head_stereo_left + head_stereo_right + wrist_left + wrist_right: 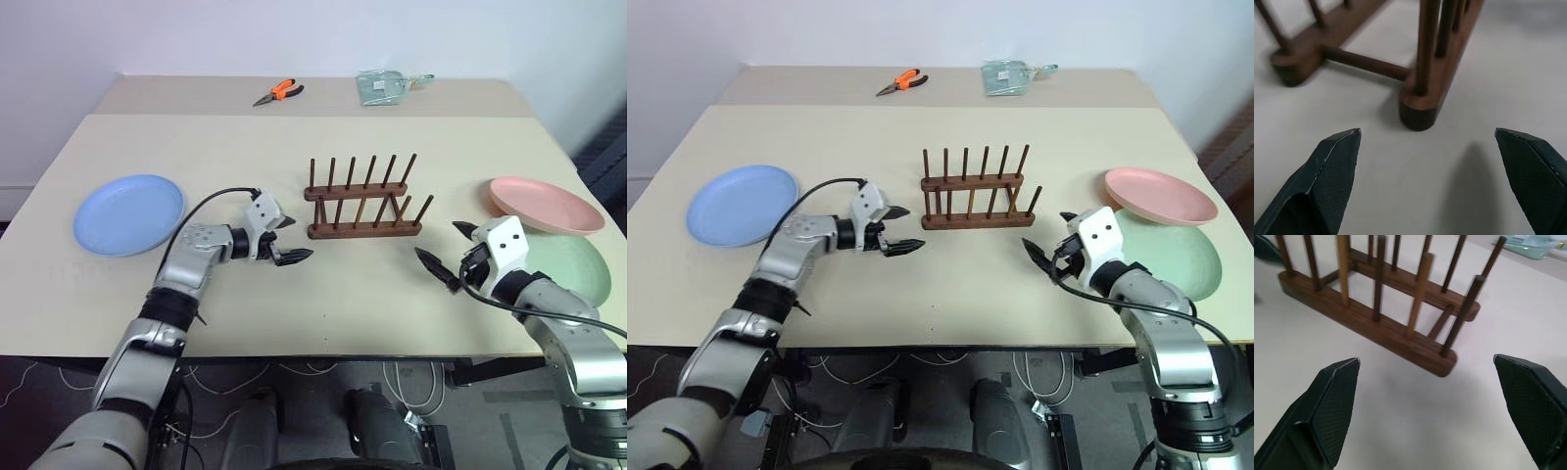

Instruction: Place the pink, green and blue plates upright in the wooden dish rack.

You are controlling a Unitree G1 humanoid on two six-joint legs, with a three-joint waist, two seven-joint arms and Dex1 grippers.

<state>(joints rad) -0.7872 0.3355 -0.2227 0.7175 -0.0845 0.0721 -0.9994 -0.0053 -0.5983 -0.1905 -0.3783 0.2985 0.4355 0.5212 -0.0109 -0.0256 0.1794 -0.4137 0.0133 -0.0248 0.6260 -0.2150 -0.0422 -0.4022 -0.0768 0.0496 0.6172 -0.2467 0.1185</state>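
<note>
The wooden dish rack (362, 201) stands empty in the middle of the table. Far left lies the blue plate (128, 212), flat on the table. At the right edge the pink plate (545, 204) rests partly over the green plate (568, 266). My left gripper (287, 241) hovers just left of the rack's near end, open with nothing between its fingers; the left wrist view shows the rack's rail end (1418, 105) close ahead. My right gripper (447, 254) hangs right of the rack, open and empty, between the rack (1376, 328) and the green plate.
Orange-handled pliers (278, 93) and a clear plastic packet (382, 88) lie at the far side of the table. A seam crosses the table (294, 304) behind the rack. Cables hang below the front edge.
</note>
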